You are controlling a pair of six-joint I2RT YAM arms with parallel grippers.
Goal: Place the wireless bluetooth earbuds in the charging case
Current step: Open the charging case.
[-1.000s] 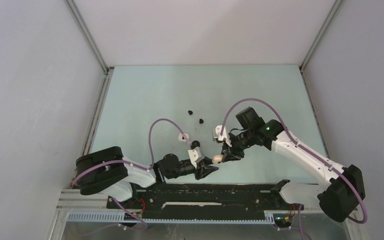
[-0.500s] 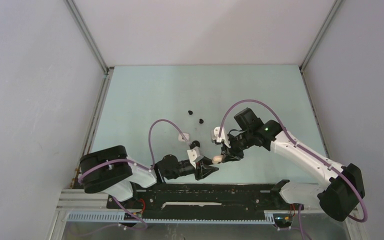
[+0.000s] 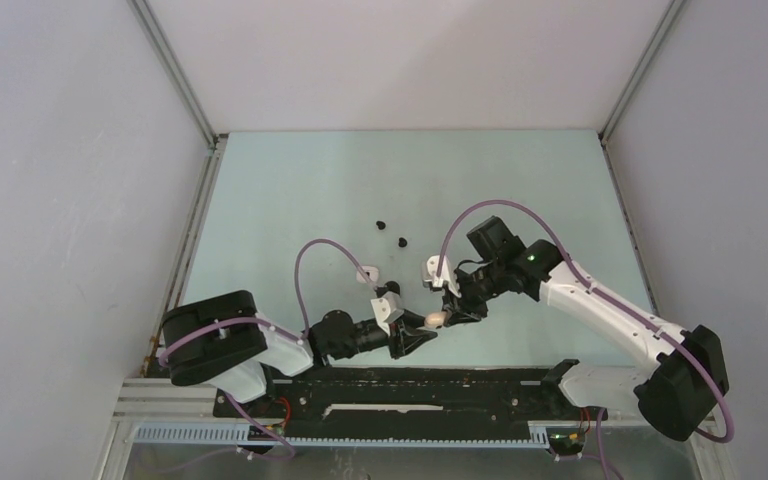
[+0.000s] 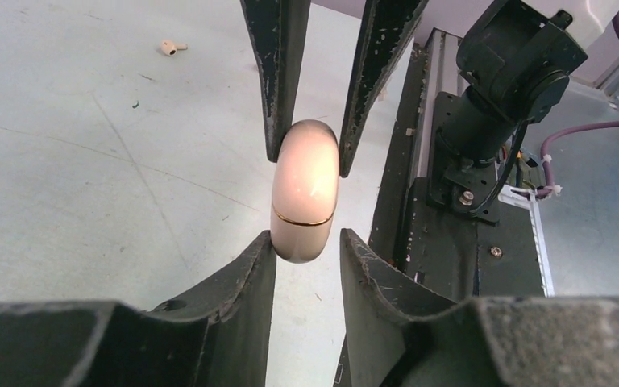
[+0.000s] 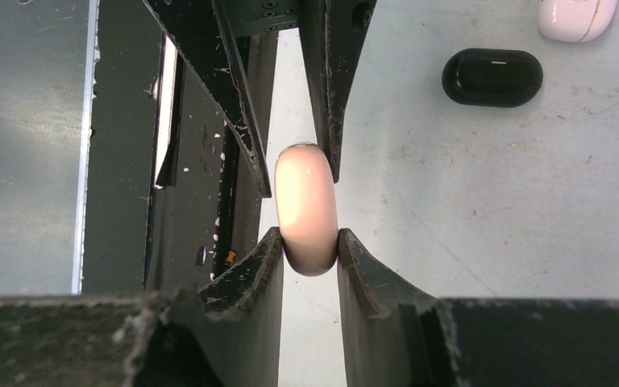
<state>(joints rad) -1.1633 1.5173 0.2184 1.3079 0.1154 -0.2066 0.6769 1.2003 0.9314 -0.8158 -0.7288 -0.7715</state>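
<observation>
Over the table (image 3: 300,200), left hand (image 4: 306,242) and right hand (image 5: 309,238) pinch the part-covered case (image 4: 305,189).

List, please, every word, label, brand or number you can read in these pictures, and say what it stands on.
None: no text can be read in any view.
The cream case shows only a thin gold seam, no lettering.
The black case bears one short pale mark, not a character.
The white case shows a thin line and no print.
</observation>
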